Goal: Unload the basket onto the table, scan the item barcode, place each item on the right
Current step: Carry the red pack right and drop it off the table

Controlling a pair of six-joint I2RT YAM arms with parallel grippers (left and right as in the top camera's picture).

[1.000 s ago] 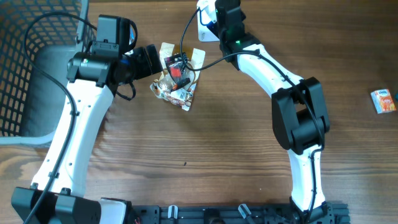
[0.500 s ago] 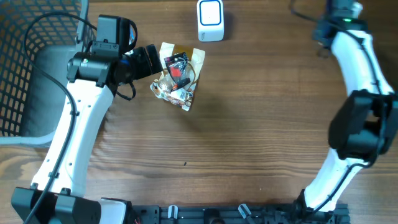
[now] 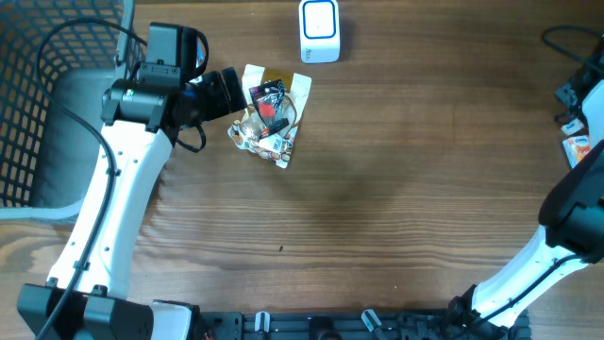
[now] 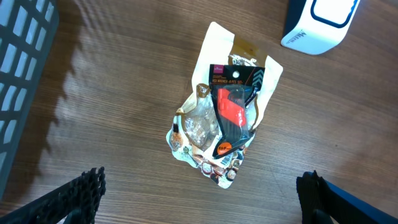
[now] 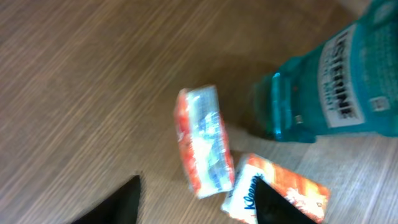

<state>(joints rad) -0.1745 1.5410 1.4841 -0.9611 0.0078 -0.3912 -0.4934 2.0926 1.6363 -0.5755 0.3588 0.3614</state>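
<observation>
Barcode scan: nothing held
Left gripper (image 4: 206, 196) gapes empty above packet pile (image 4: 221, 124) at 10 o'clock; right gripper (image 5: 199, 205), fingers spread, hovers over orange pack (image 5: 202, 140) at 3 o'clock.

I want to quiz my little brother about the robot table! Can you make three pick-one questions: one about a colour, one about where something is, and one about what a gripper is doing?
1. The mouthwash bottle is: A teal; B yellow; C pink.
2. The white scanner stands: A against the bottle; B beyond the packet pile, apart from it; C in the left gripper.
3. The left gripper is: A shut on the scanner; B shut on a packet; C open, holding nothing.
Answers: 1 A, the right wrist view shows teal plastic; 2 B, a gap separates them overhead; 3 C, its jaws stand wide apart above the pile.
</observation>
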